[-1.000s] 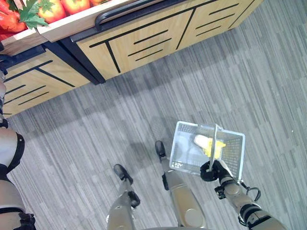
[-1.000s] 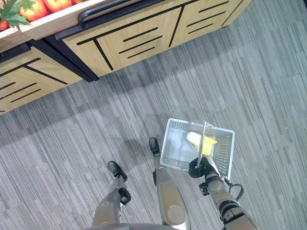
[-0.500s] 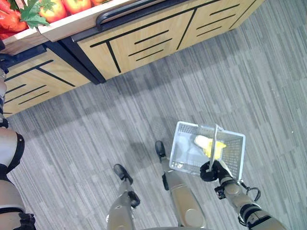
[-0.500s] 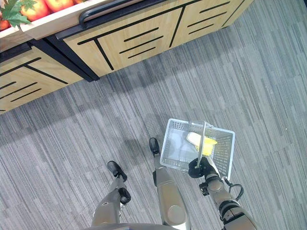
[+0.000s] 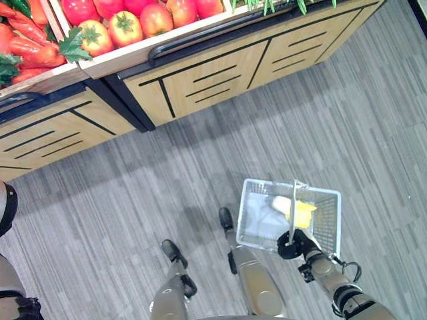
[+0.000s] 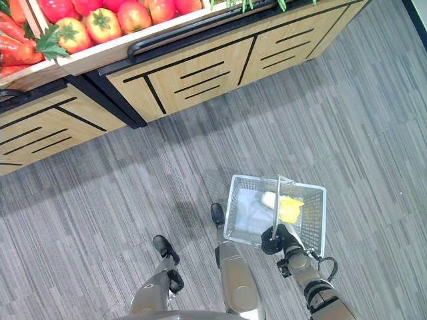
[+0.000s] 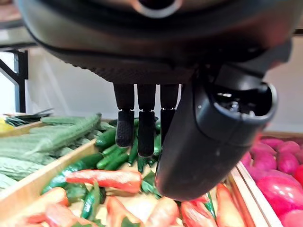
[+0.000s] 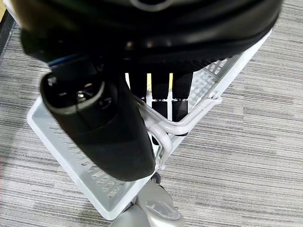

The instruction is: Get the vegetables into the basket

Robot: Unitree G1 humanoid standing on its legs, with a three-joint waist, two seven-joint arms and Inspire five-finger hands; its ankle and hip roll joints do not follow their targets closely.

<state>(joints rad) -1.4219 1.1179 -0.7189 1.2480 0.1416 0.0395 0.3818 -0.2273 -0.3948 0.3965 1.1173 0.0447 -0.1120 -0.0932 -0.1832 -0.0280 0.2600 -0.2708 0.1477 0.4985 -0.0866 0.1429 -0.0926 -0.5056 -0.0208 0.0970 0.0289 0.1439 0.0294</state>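
a: where's the basket now?

b: lower right of the head views, hanging off the floor from its handle, which the right hand has its fingers curled round. the right wrist view shows the same grip. inside lies one pale and yellow item, maybe a corn cob, i can't be sure.

a: what changed in the last second?

b: the whole picture slid. the produce stand at the top now shows far more of its trays: tomatoes upper left, red peppers at the far left edge. the basket and right hand sit at much the same spot against the arm, so i read that as the camera tipping up, not the things moving.

a: and for the task?

b: my guess is the robot is looking back to the stand for the next pick. one item is in, plenty sits on display, so it's early going.

a: the left hand?

b: the left hand shows in its wrist view, fingers curled nearly shut, holding nothing, above a tray of red peppers and green chillies, with cucumbers to one side and pink-red produce to the other.

a: any labels or writing?

b: none that i can read on the stand, basket or floor.
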